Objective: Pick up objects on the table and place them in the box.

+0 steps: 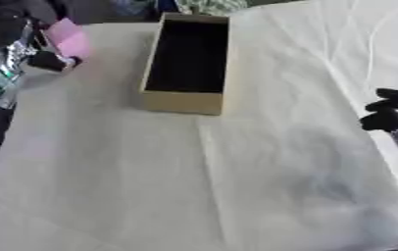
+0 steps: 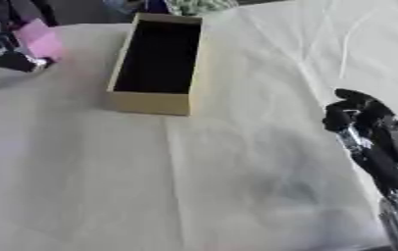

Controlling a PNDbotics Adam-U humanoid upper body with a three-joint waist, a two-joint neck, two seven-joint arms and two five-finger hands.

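Box [image 1: 185, 100] sits on the tabletop [image 1: 134, 186] toward the far edge, a little left of centre, long side running away from the robot. Open top, no lid seen. Inside reads dark; nothing can be made out in it, though the floor is in shadow. Placed so, both arms could likely reach its mouth.

Left hand [image 1: 61, 58] is at the far left corner, fingers curled round a pink object [image 1: 68, 38], held off the cloth and well left of the box. What the pink thing is I cannot tell: flat, pale pink, squarish. Judging by that, the pick is made and the carry to the box is the step in hand; the object has to cross to the right, over the box's left wall, before release.

Right hand [image 2: 355, 112] stands near the right edge, fingers bent over, nothing in it, well apart from the box. Looks idle, parked out of the left arm's path.

White cloth covers the tabletop, creased, bare in the near half. No other loose objects show on it.
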